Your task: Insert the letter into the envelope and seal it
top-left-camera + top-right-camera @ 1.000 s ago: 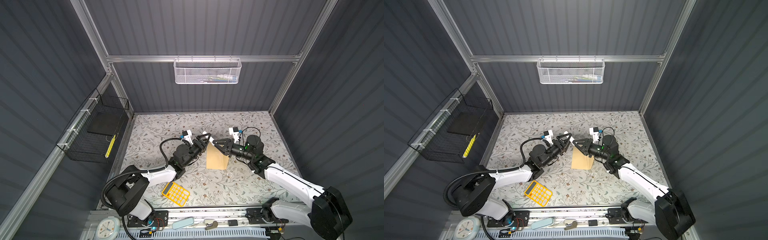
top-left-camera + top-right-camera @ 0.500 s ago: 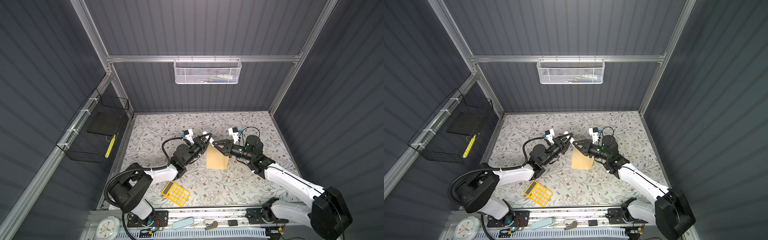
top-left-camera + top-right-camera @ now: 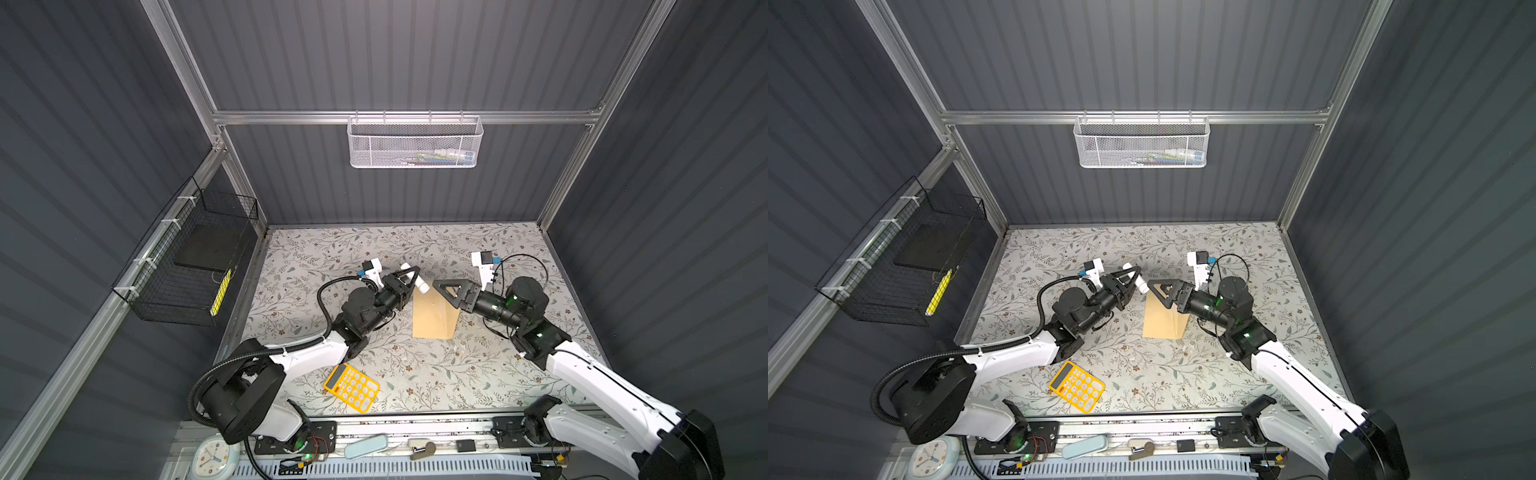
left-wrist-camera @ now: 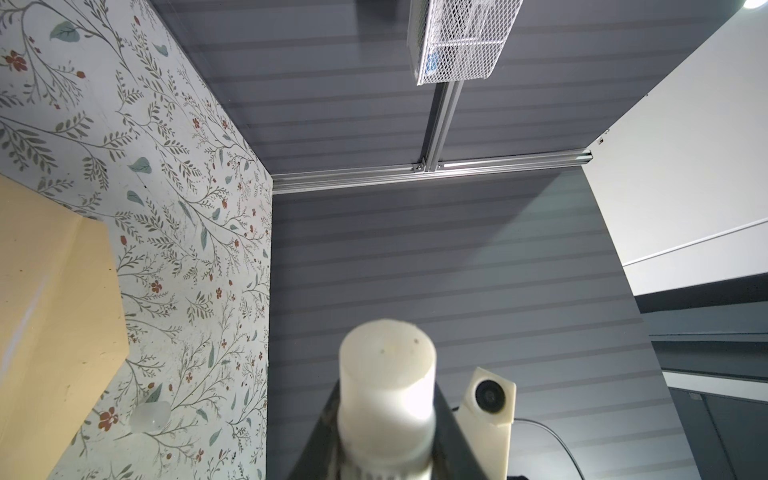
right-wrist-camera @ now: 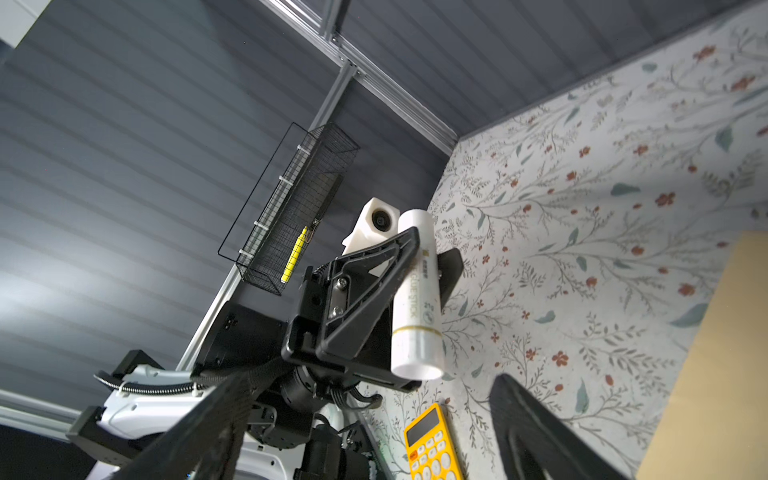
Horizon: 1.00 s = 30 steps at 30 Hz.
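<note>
The tan envelope (image 3: 432, 318) (image 3: 1163, 320) lies flat on the floral mat between the two arms, and its edge shows in both wrist views (image 4: 50, 311) (image 5: 715, 374). The letter is out of view. My left gripper (image 3: 413, 277) (image 3: 1133, 276) (image 4: 386, 415) is shut on a white glue stick (image 3: 422, 286) (image 4: 386, 382) (image 5: 417, 299), held above the envelope's far left corner. My right gripper (image 3: 440, 291) (image 3: 1156, 291) (image 5: 374, 378) stands open and empty above the envelope's far end, facing the glue stick.
A yellow calculator (image 3: 351, 388) (image 5: 432, 444) lies near the front edge. A small translucent cap (image 4: 149, 415) rests on the mat by the envelope. A white mesh basket (image 3: 413, 143) hangs on the back wall, a black wire basket (image 3: 195, 266) on the left wall.
My right gripper has opened and let go of the glue stick. The left gripper closed on the stick and now holds it alone. The envelope has not moved.
</note>
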Each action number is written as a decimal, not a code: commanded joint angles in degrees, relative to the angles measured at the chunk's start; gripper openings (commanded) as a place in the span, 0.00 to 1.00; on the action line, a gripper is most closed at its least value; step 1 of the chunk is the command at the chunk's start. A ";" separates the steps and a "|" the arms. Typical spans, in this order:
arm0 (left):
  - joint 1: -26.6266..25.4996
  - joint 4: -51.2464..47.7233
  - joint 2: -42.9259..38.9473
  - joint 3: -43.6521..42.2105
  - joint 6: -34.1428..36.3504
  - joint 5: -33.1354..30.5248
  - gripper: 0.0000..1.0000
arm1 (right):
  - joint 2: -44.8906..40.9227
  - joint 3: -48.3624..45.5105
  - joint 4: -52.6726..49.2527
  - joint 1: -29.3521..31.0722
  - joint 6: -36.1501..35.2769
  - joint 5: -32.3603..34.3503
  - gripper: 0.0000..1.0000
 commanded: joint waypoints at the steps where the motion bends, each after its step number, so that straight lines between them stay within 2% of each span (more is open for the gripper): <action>1: 0.28 -7.13 -3.42 1.11 1.95 -1.98 0.00 | -5.49 -2.80 -2.06 1.10 -16.63 5.01 0.93; 6: 0.32 -11.54 -5.55 2.09 1.56 -2.54 0.00 | -12.40 -6.15 -2.62 4.64 -42.44 16.97 0.98; 11: 0.37 -12.96 -5.82 2.53 0.79 -2.48 0.00 | -9.93 -4.69 -5.26 8.92 -66.46 23.62 0.98; 14: 0.36 -13.21 -5.79 2.69 0.55 -2.52 0.00 | -6.93 -4.57 -2.97 12.25 -77.32 27.36 0.98; 23: 0.38 -14.45 -5.67 3.22 0.50 -2.74 0.00 | 1.13 -1.61 1.83 17.47 -92.08 31.61 0.91; 30: 0.36 -14.71 -5.36 3.68 0.59 -2.59 0.00 | 5.45 -0.60 4.89 19.83 -95.14 33.87 0.80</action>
